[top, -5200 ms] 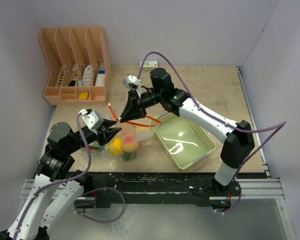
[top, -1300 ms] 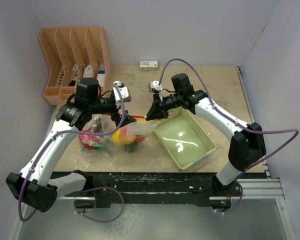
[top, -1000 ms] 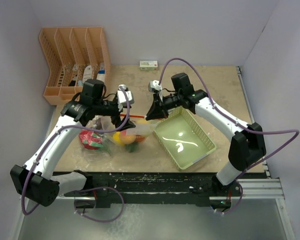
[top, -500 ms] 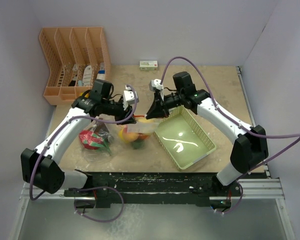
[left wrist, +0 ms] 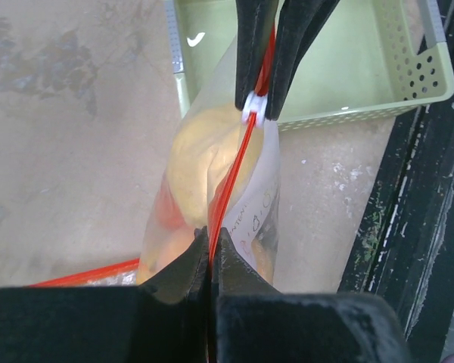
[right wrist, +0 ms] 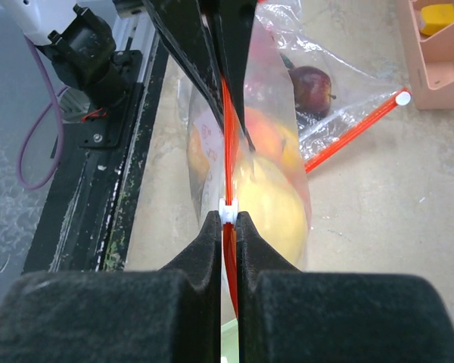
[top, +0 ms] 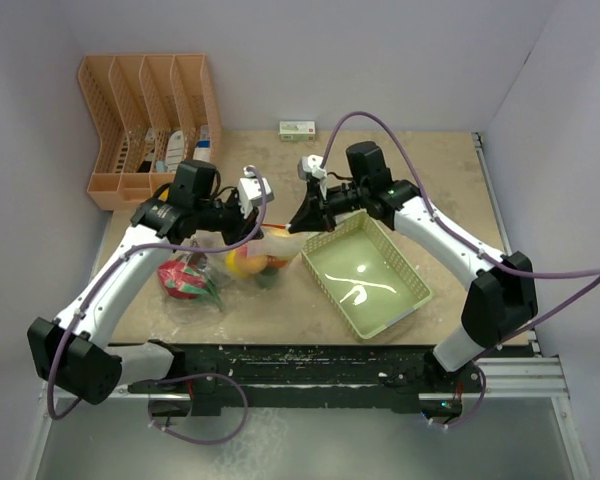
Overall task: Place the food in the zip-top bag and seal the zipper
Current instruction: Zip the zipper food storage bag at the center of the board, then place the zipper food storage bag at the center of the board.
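Observation:
The zip-top bag (top: 252, 262) hangs between my two grippers with yellow and orange food (left wrist: 200, 162) inside it. My left gripper (left wrist: 210, 231) is shut on the orange-red zipper (left wrist: 233, 166) at one end. My right gripper (right wrist: 227, 217) is shut on the zipper at its white slider tab (right wrist: 226, 206), which also shows in the left wrist view (left wrist: 253, 107). In the top view the left gripper (top: 263, 230) and the right gripper (top: 291, 226) are close together above the bag. The yellow food (right wrist: 268, 204) bulges just below the strip.
A second clear bag (top: 185, 280) with red food lies to the left; its dark red apple (right wrist: 312, 87) and zipper (right wrist: 356, 125) show in the right wrist view. The pale green tray (top: 405, 262) sits right of the bag. An orange organiser (top: 150, 130) stands at the back left.
My left arm moved down a little beside the bag and shut on the zipper strip. The bag shifted slightly left. The right gripper stayed on the zipper.

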Controlling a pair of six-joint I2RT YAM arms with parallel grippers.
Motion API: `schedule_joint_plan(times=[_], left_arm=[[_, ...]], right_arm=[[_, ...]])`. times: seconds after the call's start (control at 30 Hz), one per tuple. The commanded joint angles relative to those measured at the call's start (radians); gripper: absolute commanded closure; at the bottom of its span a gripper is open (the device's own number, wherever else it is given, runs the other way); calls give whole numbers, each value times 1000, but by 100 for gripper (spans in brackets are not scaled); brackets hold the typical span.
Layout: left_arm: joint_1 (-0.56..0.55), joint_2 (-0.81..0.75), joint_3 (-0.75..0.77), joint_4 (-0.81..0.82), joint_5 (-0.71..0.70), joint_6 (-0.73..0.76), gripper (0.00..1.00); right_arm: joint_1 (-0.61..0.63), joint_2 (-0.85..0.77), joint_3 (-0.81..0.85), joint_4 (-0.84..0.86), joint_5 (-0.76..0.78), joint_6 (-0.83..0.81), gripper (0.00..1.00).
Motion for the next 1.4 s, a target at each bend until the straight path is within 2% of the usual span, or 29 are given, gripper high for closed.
schedule_joint_plan(times=[0.0,0.57,0.6,0.7,0.73,0.83,0.97,1.0,1.07,1.1,1.13,1.17,1.2,1.37], left_arm=[[14,-85,61,-3,-126,-24,100],[27,-177,56,-83,-204,-12,100],[27,-178,54,-68,-200,-21,100],[28,-177,51,3,-195,-68,100],[28,-177,51,32,-197,-83,100],[27,-173,53,127,-210,-135,100],[28,-165,55,267,-256,-213,100],[28,-160,52,304,-258,-234,96],[27,-150,36,375,-247,-291,66],[27,-139,25,407,-232,-323,57],[27,-131,13,435,-214,-343,41],[27,-123,-4,457,-197,-361,5],[27,-116,-19,478,-189,-383,0],[27,-109,-97,539,-215,-469,1]], right_arm=[[-27,-42,-21,1,44,14,100],[-123,-31,-62,73,108,71,100],[-125,-26,-58,79,109,87,95],[-124,-14,-37,108,125,161,62],[-124,-13,-25,109,138,183,54],[-124,-22,-5,129,207,260,40],[-125,-56,-10,196,383,398,34],[-124,-64,-15,216,415,440,33],[-125,-73,-20,219,481,471,33],[-125,-78,-24,222,514,491,33],[-125,-82,-27,221,546,505,33],[-125,-87,-31,221,575,520,33],[-125,-91,-36,222,603,532,33],[-125,-103,-44,214,693,577,33]])
